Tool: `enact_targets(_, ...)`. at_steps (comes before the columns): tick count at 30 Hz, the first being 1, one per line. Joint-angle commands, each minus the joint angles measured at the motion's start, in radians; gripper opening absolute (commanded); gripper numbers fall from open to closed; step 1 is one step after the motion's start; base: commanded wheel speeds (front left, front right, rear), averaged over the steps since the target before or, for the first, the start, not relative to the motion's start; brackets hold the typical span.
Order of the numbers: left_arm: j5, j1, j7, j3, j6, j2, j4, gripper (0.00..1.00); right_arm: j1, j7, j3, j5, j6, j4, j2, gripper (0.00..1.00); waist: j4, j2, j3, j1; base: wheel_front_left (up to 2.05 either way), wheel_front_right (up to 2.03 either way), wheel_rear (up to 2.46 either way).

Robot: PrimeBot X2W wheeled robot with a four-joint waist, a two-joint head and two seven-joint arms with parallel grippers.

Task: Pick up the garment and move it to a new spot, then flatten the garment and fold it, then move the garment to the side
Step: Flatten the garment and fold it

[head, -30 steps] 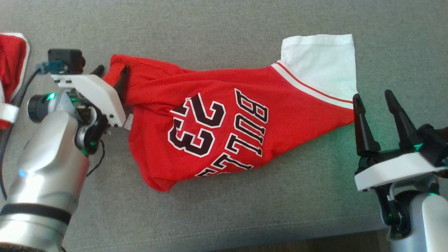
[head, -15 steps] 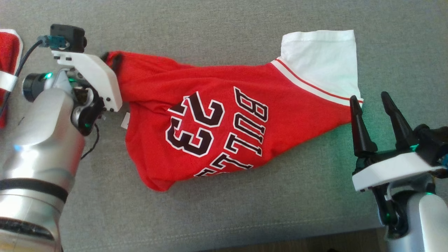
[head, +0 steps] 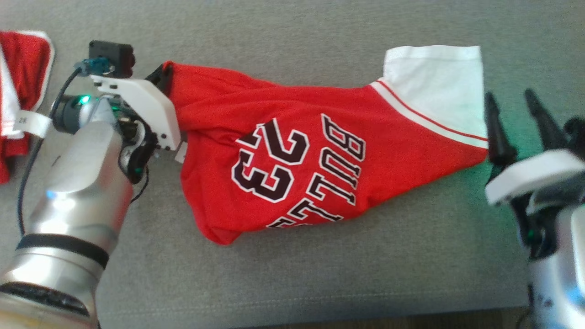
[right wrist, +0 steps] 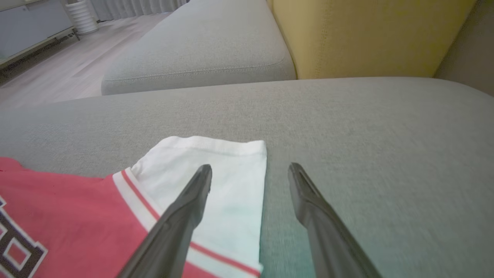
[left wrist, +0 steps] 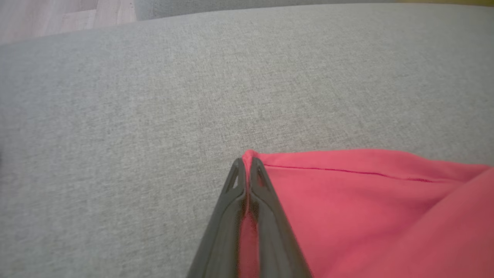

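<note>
The garment (head: 320,151) is a red jersey with black and white lettering and a white sleeve (head: 438,87), lying crumpled across the grey cushion (head: 292,283). My left gripper (head: 163,75) is shut on the jersey's far left corner; in the left wrist view the fingers (left wrist: 247,170) pinch the red hem (left wrist: 366,200). My right gripper (head: 511,103) stands open at the jersey's right end. In the right wrist view its left finger (right wrist: 197,189) hovers over the white sleeve (right wrist: 227,181) and the right finger is over bare cushion.
A second red and white garment (head: 20,87) lies at the far left edge of the cushion. A yellow backrest (right wrist: 366,34) and another grey cushion (right wrist: 200,50) lie beyond. The cushion's front edge (head: 320,315) runs along the bottom of the head view.
My left gripper has closed on the jersey's left corner. The head view has shifted slightly. My right gripper has moved up alongside the white sleeve, still open.
</note>
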State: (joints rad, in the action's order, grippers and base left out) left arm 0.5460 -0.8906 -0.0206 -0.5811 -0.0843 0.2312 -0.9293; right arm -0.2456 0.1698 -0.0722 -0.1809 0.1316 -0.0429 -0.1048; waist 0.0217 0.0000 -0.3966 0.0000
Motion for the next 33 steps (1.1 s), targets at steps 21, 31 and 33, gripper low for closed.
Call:
enact_targets(21, 0.007, -0.059, 0.073, -0.001, -0.002, -0.008, 0.064, 0.00, -0.401, 0.133, 0.157, -0.181, -0.001, -0.509, -0.203, 0.00, -0.085, 0.0000, -0.048, 0.0000, 0.00, 0.00, 0.00)
enact_targets(31, 0.021, -0.050, 0.199, 0.053, 0.032, 0.059, 0.175, 0.00, -0.432, -0.076, 0.168, -0.206, -0.001, -0.387, -0.270, 0.00, -0.079, 0.0000, 0.015, 0.0000, 0.00, 0.00, 0.00)
enact_targets(33, 0.023, -0.047, 0.215, 0.070, 0.045, 0.083, 0.230, 0.00, -0.424, -0.101, 0.149, -0.205, -0.001, -0.316, -0.280, 0.00, -0.076, 0.0000, 0.039, 0.0000, 0.00, 0.00, 0.00)
